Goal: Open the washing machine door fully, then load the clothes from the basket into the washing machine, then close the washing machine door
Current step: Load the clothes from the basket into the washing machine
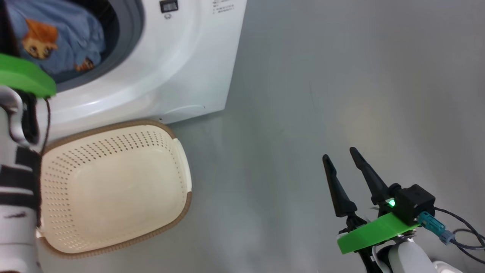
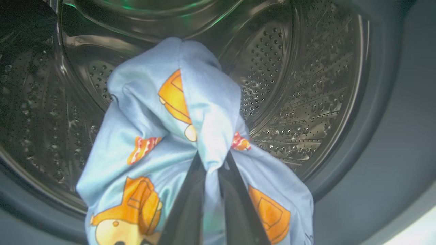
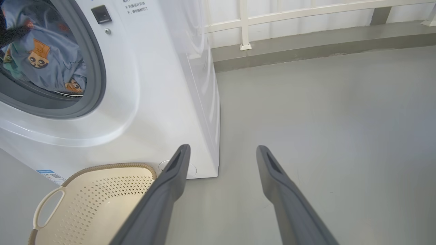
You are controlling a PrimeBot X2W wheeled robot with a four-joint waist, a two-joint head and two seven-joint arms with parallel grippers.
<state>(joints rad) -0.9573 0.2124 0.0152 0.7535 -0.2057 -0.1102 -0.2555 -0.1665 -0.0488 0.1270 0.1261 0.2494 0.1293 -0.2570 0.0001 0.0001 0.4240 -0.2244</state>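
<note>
Left gripper [image 2: 213, 162], left wrist view: the jaws are nearly together, clamped on a pinched fold of the clothes [image 2: 160, 136] at lower centre of frame. Light blue fabric with orange figures bunches upward from the fingertips and drapes to lower left and lower right. Behind the bundle, the perforated steel drum [image 2: 306, 102] spans the upper and right frame, and the grey gasket [image 2: 391, 143] curves down the right edge. Judgement: the bundle's long axis runs roughly along the fingers and points into the drum, so the release point lies straight ahead and deeper. Whether the cloth's lower end rests on the gasket lip cannot be told.

Head view: the washing machine [image 1: 178, 64] occupies the upper left, its mouth open and blue cloth inside. The basket [image 1: 113, 197] sits on the floor just below it at lower left, with no clothing in it. The left forearm [image 1: 15, 197] rises along the left edge toward the mouth. The right gripper [image 1: 339, 152], at lower right, has its fingers parted, grips nothing and is well apart from machine and basket.

Right wrist view: the right fingers spread wide over bare grey floor [image 3: 323, 119]. The machine front is at upper left, the cloth is within its mouth, and the basket is at lower left. Judgement: the left arm is far nearer the load. Loading appears almost complete, with the release and the door closing outstanding.
</note>
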